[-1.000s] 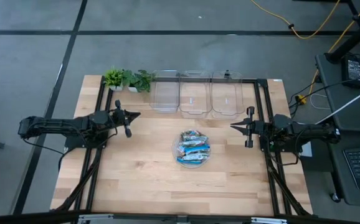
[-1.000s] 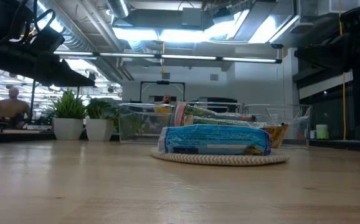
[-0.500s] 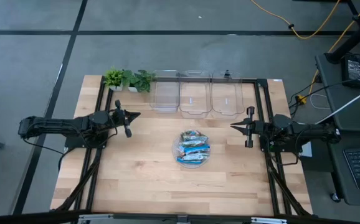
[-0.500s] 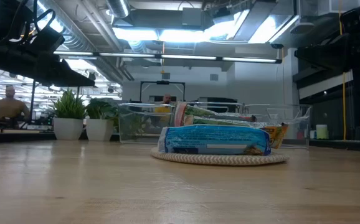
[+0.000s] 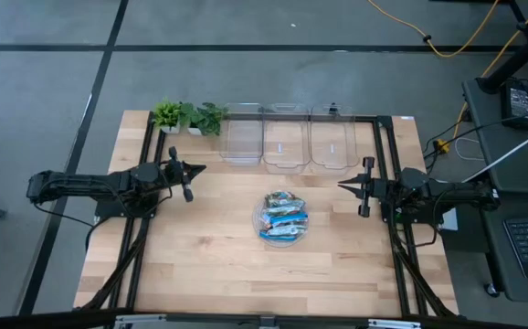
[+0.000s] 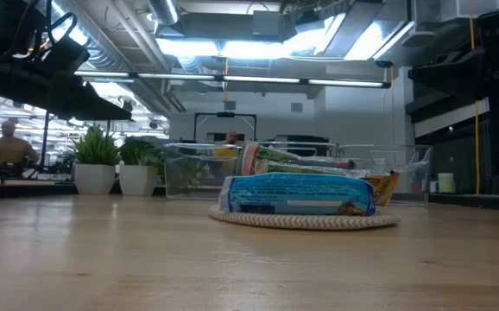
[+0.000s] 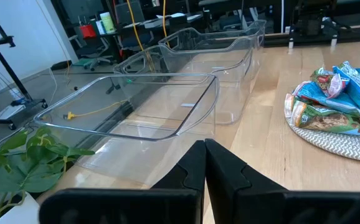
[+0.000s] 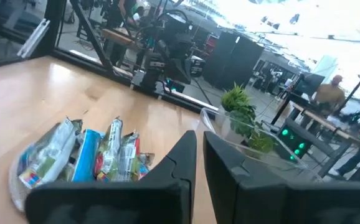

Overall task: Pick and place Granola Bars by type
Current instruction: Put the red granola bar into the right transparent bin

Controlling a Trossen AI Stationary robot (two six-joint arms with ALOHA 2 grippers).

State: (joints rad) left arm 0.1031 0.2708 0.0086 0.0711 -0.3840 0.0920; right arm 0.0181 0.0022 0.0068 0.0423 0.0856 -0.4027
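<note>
The granola bars (image 5: 283,218) lie heaped on a round plate (image 5: 257,222) at the table's middle; blue, white and green wrappers show in the low view (image 6: 300,193), the left wrist view (image 7: 339,99) and the right wrist view (image 8: 83,157). My left gripper (image 5: 198,168) hovers shut over the table's left part, left of the heap; its fingers (image 7: 205,157) meet. My right gripper (image 5: 343,186) hovers shut to the right of the heap, fingers (image 8: 200,148) together. Neither touches anything.
Three clear rectangular bins (image 5: 288,137) stand in a row along the far edge, seen also in the left wrist view (image 7: 167,106). Small potted plants (image 5: 187,117) sit at the far left corner. Bare wood lies near the heap and toward the near edge.
</note>
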